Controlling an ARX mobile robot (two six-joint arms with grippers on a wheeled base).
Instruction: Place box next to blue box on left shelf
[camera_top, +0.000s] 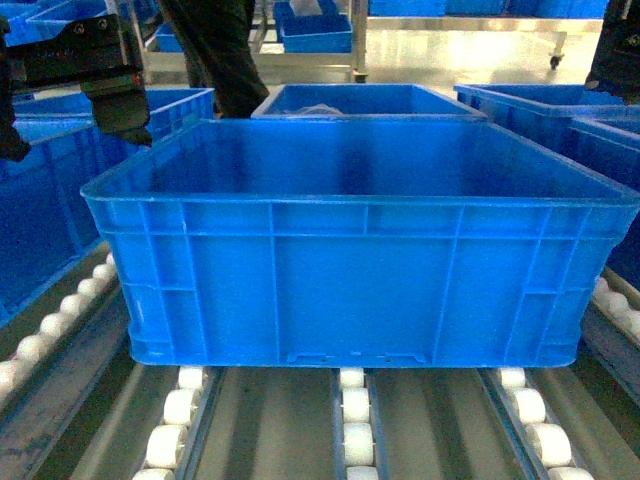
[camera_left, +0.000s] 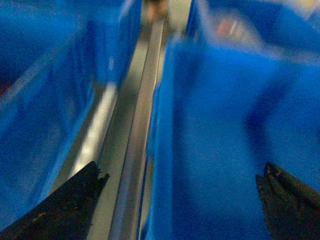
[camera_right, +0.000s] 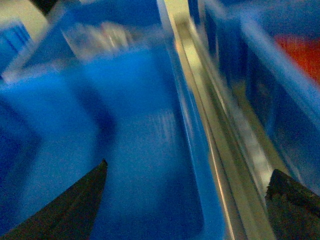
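the box (camera_top: 360, 270) rests on the left shelf (camera_top: 352, 420), its rollers showing beneath the near wall; its interior appears empty. behind the box, a second crate (camera_top: 365, 100) holds something pale. left gripper (camera_left: 180, 200) and right gripper (camera_right: 187, 200) hover above the box's side walls, fingers spread, gripping nothing. beyond the box, a person (camera_top: 220, 50) stands on a pale floor.

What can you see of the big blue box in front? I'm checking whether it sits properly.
The box is a bright blue plastic crate, open-topped and apparently empty, with ribbed walls, a thick rim band and two small slots along its bottom edge. It stands upright and level on the left shelf, resting on white rollers, with other blue crates close on both sides and behind. Neither gripper touches it.
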